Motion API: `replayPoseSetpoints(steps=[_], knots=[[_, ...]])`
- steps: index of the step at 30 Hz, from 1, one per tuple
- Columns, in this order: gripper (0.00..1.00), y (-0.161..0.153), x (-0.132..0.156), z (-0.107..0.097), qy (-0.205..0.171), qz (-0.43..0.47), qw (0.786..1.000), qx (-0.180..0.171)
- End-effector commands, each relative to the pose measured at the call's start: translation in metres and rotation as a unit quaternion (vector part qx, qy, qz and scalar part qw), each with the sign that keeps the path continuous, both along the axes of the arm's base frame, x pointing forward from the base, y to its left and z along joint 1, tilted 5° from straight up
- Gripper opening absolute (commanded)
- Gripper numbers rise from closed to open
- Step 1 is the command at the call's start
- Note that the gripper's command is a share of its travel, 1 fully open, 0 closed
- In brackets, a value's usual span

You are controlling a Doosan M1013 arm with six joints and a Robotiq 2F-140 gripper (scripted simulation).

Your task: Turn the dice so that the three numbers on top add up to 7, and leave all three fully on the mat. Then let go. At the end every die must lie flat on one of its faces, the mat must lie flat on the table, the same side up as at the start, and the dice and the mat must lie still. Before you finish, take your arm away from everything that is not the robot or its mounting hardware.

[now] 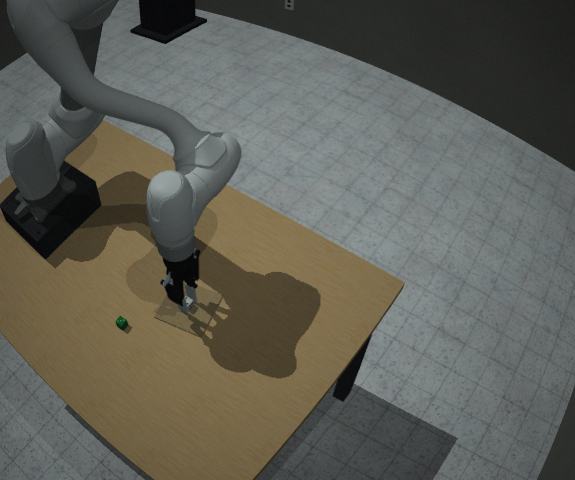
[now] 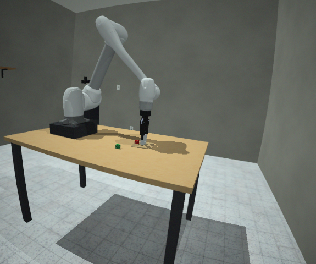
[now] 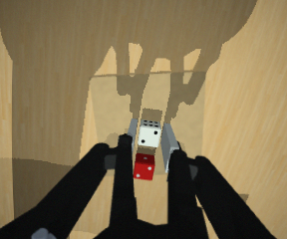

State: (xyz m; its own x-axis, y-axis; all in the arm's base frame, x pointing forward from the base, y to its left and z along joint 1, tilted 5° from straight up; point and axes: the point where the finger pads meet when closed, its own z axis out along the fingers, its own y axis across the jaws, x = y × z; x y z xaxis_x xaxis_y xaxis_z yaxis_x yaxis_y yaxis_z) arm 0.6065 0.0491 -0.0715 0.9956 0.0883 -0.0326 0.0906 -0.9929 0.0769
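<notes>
While the white die (image 3: 149,133) is seen at the wrist view's centre on the mat (image 3: 109,100), between the gripper (image 3: 150,133) pads, the jaws are judged narrowly parted and releasing, nothing clamped. Small, rigid, light and smooth dice are best pinched on opposite flat faces. The red die (image 3: 143,166) lies just below; the green die (image 1: 121,323) stays off-mat, lower left.

White die (image 3: 148,135) with black pips; red die (image 3: 143,166); green die (image 1: 121,322); tan mat (image 3: 104,110); black fingers.
</notes>
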Motion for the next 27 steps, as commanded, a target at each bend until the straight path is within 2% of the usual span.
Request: replayPoseSetpoints(steps=[1,18,22,27], knots=[[0.22,-0.001,0.0,-0.003,-0.001,0.0,1.0,0.0],[0.25,-0.001,0.0,-0.002,-0.001,0.0,1.0,0.0],[0.25,0.0,0.0,0.007,-0.001,0.0,1.0,0.0],[0.25,0.002,0.001,0.029,-0.001,-0.001,1.0,0.0]])
